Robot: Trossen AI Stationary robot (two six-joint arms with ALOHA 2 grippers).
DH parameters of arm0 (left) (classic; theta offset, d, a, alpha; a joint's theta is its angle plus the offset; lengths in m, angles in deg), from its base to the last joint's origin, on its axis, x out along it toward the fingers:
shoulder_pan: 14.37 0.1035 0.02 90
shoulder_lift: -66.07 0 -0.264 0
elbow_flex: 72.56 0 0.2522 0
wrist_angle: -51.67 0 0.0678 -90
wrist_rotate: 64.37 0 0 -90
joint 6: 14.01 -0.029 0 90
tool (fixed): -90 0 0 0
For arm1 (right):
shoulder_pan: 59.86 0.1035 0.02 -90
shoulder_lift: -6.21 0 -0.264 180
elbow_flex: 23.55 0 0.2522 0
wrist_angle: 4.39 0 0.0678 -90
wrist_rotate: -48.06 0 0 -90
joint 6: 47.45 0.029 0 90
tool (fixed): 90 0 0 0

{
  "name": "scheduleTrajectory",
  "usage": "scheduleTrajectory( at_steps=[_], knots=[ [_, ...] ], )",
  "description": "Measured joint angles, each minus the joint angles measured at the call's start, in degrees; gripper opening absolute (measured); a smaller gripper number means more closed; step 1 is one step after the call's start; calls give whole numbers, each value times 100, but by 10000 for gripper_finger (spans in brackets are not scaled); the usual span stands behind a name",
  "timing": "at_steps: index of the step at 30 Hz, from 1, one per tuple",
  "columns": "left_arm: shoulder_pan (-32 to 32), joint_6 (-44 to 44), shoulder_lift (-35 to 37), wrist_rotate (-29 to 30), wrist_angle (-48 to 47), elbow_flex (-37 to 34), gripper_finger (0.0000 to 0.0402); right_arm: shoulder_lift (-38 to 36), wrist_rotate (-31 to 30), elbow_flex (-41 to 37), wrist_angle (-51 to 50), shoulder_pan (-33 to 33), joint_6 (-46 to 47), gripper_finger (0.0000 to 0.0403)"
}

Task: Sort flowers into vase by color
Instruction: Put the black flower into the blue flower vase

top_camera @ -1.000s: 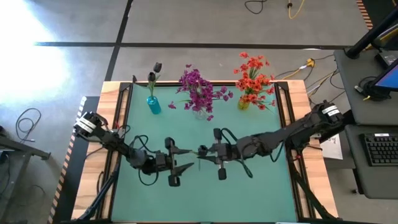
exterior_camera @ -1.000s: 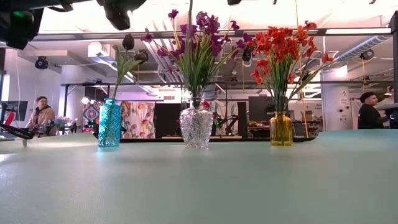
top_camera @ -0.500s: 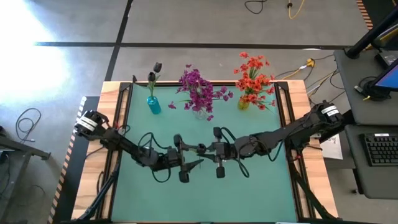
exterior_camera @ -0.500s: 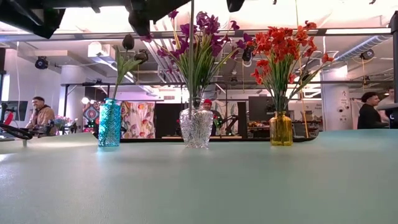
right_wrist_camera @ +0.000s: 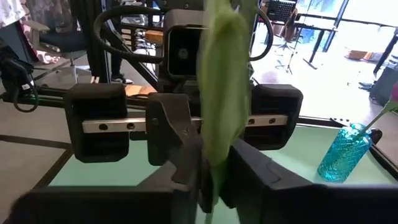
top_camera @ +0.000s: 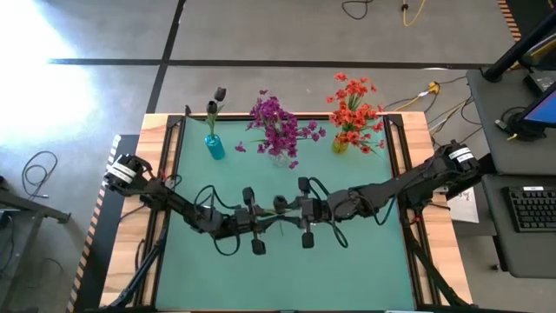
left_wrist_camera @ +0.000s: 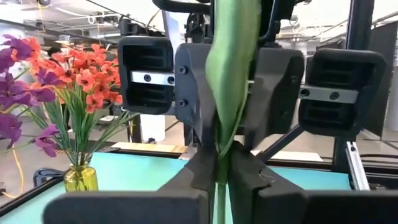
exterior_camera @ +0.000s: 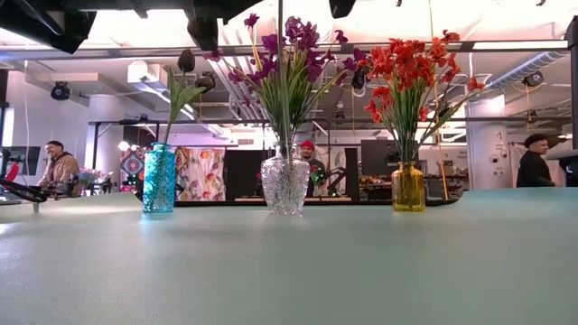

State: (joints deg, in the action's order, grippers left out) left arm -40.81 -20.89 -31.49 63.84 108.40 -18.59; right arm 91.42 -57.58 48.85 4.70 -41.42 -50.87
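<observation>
The two arms meet mid-table to pass one flower across. The left gripper pinches its green stem tight. The right gripper, at its 3 o'clock, barely loosens. The vases wait at 12 o'clock.

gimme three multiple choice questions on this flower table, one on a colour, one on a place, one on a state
1. The amber vase holds which colour?
a) orange-red b) blue c) white

2. Between the amber vase and the teal vase stands:
a) nothing b) a mug c) a clear glass vase

3. The left gripper's fingers are:
a) wide open b) shut on a green stem c) shut on nothing

Answers: 1 a, orange-red flowers rise from it; 2 c, it sits mid-row in the low view; 3 b, the left wrist view shows the stem pinched between them.
</observation>
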Motion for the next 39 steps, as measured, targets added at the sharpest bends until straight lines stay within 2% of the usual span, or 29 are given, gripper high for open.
scheduleTrajectory(
  at_steps=[8, 11, 14, 21, 26, 28, 33, 39],
  knots=[
    [3, -139, 5, 31, 13, -46, 2, -205, -77, 0, -92, 4, 52, 154],
    [7, -238, 102, 46, 7, -129, 1, -441, -90, 0, -402, 4, 70, 178],
    [3, -414, 411, 345, 14, -328, 0, -703, -90, 0, -863, 4, 204, 194],
    [29, -1096, 2000, 877, -15, -1174, 0, -1100, -99, -29, -1680, 2, 450, 210],
    [49, -1875, 3333, 2115, -357, -1631, 0, -1078, -98, -79, -1670, 4, 498, 210],
    [49, -2048, 3788, 2412, -374, -1745, 0, -1048, -112, -79, -1669, 2, 500, 210],
    [52, -2323, 4626, 2606, -465, -1869, 0, -951, -359, -83, -1673, 0, 496, 212],
    [207, -3408, 5196, 2890, -477, -1649, 0, -896, -399, -81, -1635, -37, 493, 212]
  ],
)
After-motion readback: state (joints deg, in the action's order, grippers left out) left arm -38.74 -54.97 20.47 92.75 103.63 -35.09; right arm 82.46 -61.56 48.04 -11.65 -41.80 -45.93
